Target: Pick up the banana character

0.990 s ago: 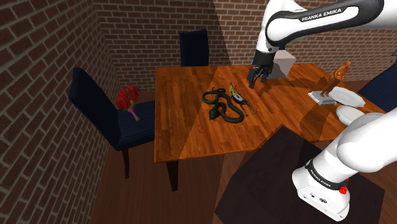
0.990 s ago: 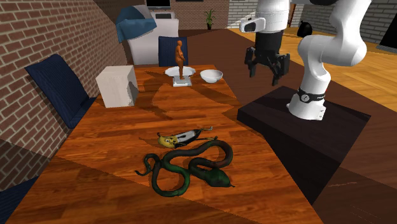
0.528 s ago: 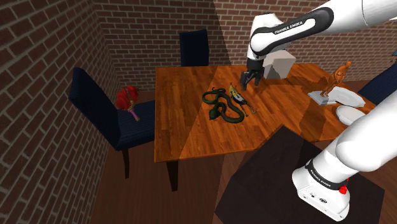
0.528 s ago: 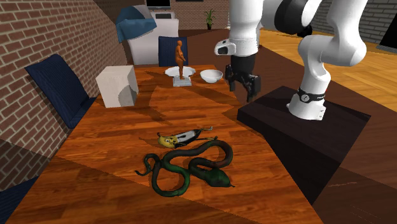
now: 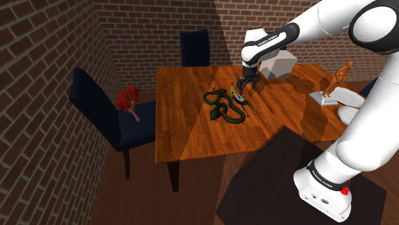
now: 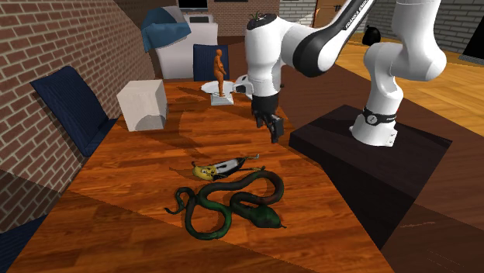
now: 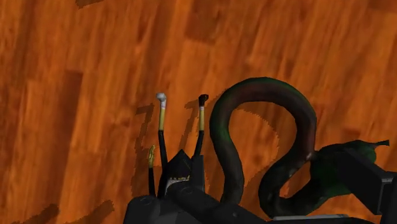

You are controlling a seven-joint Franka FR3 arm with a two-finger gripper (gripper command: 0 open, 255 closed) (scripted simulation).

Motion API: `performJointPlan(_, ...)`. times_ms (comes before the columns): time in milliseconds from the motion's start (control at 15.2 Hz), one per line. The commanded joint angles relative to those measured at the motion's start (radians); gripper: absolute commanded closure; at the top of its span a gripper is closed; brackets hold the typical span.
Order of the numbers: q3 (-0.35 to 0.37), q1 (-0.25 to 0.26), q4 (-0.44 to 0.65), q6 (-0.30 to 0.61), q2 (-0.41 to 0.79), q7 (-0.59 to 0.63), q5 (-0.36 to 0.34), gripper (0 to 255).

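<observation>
The banana character lies flat on the wooden table, a small yellow face with thin dark limbs stretched toward the stand. In the shoulder view the banana character lies beside a coiled dark green snake. My gripper hangs open just above the table at the banana's far side, holding nothing. In the second exterior view the gripper is a short way beyond the character's feet. In the wrist view the banana character and the snake lie below the gripper.
A white box stands at the table's back, an orange figurine and white bowls toward the shoulder view's right. Dark blue chairs flank the table; a red toy lies on one. The stand abuts the front edge.
The arm has swung from over the stand's side of the table toward the shoulder view's left and dropped lower, bringing the open gripper close to the banana character. Nothing on the table has moved.
</observation>
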Motion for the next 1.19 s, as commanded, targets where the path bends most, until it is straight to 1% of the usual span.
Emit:
performJointPlan(0,-0.006,-0.006,0.057,0.018,0.083,0.013,0.0,0)
performJointPlan(396,-0.031,-0.042,0.244,0.033,0.304,0.028,0.006,0)
performJointPlan(858,-0.054,-0.094,0.511,0.002,0.562,0.045,0.019,0)
performJointPlan(1122,-0.05,-0.097,0.522,0.031,0.603,0.048,0.022,0)
